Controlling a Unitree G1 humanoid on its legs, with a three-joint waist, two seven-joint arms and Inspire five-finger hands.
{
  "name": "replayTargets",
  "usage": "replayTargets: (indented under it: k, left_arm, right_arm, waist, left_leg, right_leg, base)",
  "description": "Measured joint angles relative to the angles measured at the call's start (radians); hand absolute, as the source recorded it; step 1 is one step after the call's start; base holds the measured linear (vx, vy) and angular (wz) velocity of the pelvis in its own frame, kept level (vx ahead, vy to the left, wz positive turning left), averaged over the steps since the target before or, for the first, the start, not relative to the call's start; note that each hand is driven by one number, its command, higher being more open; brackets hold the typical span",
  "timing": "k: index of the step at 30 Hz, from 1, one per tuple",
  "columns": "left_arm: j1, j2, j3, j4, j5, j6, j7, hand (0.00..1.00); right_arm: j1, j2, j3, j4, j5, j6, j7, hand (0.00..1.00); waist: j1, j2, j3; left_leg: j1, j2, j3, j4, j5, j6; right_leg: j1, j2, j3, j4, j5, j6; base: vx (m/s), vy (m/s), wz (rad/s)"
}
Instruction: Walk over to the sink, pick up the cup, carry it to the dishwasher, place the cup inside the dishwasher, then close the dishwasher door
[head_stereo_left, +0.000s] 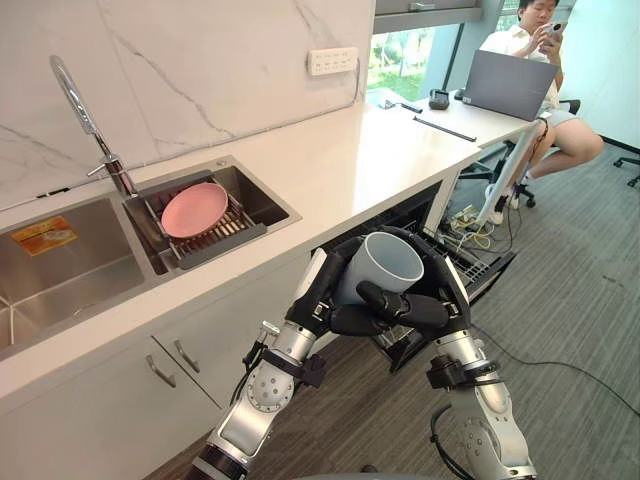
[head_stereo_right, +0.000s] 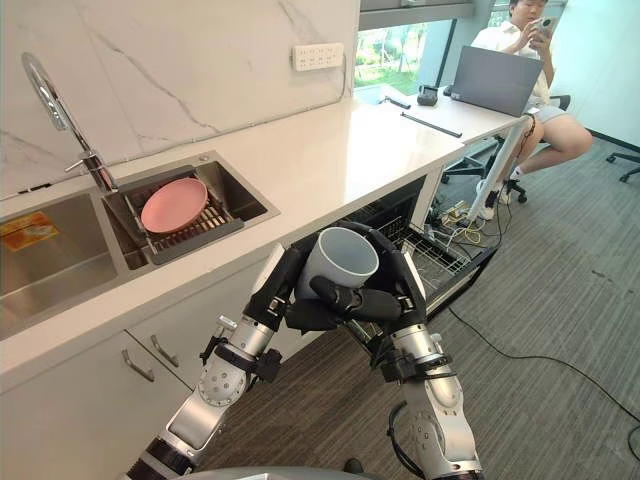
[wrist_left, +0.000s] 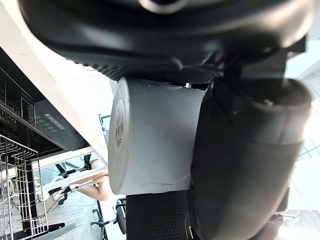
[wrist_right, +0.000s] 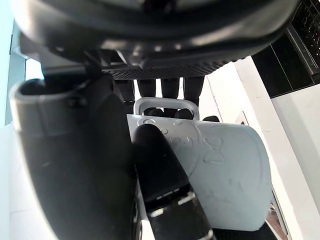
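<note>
A pale grey cup (head_stereo_left: 385, 262) with a handle is held between both hands in front of the counter, its mouth tilted up and toward the far right. My left hand (head_stereo_left: 322, 290) cups its left side and my right hand (head_stereo_left: 445, 285) wraps its right side and front; both are curled round it. Up close, the cup (wrist_left: 155, 145) rests against my left hand (wrist_left: 245, 165), and the cup (wrist_right: 225, 170) also sits behind the thumb of my right hand (wrist_right: 70, 160). The open dishwasher (head_stereo_left: 478, 268), its wire rack pulled out, lies just below and beyond the cup.
At the left of the white counter (head_stereo_left: 350, 160), a pink plate (head_stereo_left: 194, 209) lies on a rack in the sink (head_stereo_left: 60, 270) beside the faucet (head_stereo_left: 85, 115). A person (head_stereo_left: 535, 40) sits with a laptop (head_stereo_left: 510, 85) at the far right. Cables lie on the carpet.
</note>
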Motion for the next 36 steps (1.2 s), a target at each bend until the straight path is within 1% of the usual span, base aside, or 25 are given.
replayTargets:
  k: [3,4,11,17,23,25,33,36]
  left_arm:
    - [0.0,0.0,-0.001,0.0,0.0,0.0,0.003,0.0]
    - [0.0,0.0,-0.001,0.0,0.0,0.0,0.004,1.0]
    - [0.001,-0.001,-0.019,-0.011,-0.001,0.0,0.034,1.0]
    - [0.011,-0.001,0.005,-0.048,-0.001,-0.01,0.04,1.0]
    - [0.031,-0.001,0.033,-0.073,-0.001,-0.027,0.028,1.0]
    - [0.033,-0.001,0.05,-0.073,-0.001,-0.038,0.006,1.0]
    - [0.038,-0.004,0.079,-0.074,-0.001,-0.05,-0.032,1.0]
    - [0.054,-0.008,0.086,-0.074,-0.001,-0.061,-0.033,1.0]
  right_arm:
    - [-0.001,0.0,0.0,-0.001,0.0,0.0,0.0,0.0]
    - [-0.001,0.0,0.0,-0.001,0.0,0.0,0.0,0.0]
    - [-0.008,-0.008,-0.02,-0.012,-0.001,0.0,0.0,0.0]
    - [-0.028,-0.008,-0.028,-0.033,-0.006,0.0,0.018,0.0]
    - [-0.047,0.003,-0.032,-0.033,-0.013,0.0,0.045,0.0]
    - [-0.05,0.007,-0.034,-0.033,-0.013,0.0,0.053,0.0]
    - [-0.05,0.025,-0.04,-0.03,-0.018,0.001,0.068,0.0]
    - [-0.051,0.03,-0.041,-0.03,-0.033,0.001,0.077,0.0]
  waist:
    - [0.0,-0.001,0.0]
    - [0.0,-0.001,0.0]
    - [0.003,-0.002,0.0]
    - [0.004,-0.003,0.001]
    - [0.006,-0.01,0.007]
    - [0.006,-0.015,0.015]
    - [0.006,-0.013,0.026]
    - [0.006,-0.013,0.029]
  left_leg:
    - [-0.001,0.0,-0.001,0.0,0.0,0.0]
    - [-0.001,0.0,-0.001,0.0,0.0,0.0]
    - [-0.002,0.0,-0.007,0.005,0.0,0.0]
    - [-0.001,0.001,-0.012,0.011,-0.001,0.0]
    - [-0.001,0.001,-0.02,0.013,-0.001,0.0]
    - [-0.001,0.002,-0.022,0.014,-0.001,0.0]
    - [0.002,0.002,-0.033,0.012,-0.001,0.0]
    - [0.003,0.004,-0.035,0.011,-0.002,-0.002]
  right_leg:
    - [-0.001,0.0,0.0,0.0,0.0,0.0]
    - [-0.001,0.0,-0.001,0.0,0.0,0.0]
    - [0.006,0.0,-0.006,0.0,0.0,0.0]
    - [0.01,-0.001,-0.011,0.0,0.0,0.0]
    - [0.014,-0.002,-0.02,0.0,-0.001,-0.001]
    - [0.016,-0.002,-0.024,0.0,-0.001,-0.002]
    - [0.022,-0.002,-0.035,0.001,-0.008,-0.002]
    - [0.023,0.0,-0.036,0.001,-0.011,-0.003]
  base:
    - [0.0,0.0,0.0]
    - [0.0,0.0,0.0]
    - [0.0,0.0,0.0]
    - [0.0,0.0,0.02]
    - [0.0,-0.001,0.03]
    - [-0.02,-0.02,0.03]
    - [-0.01,-0.014,0.03]
    - [0.0,0.0,0.0]
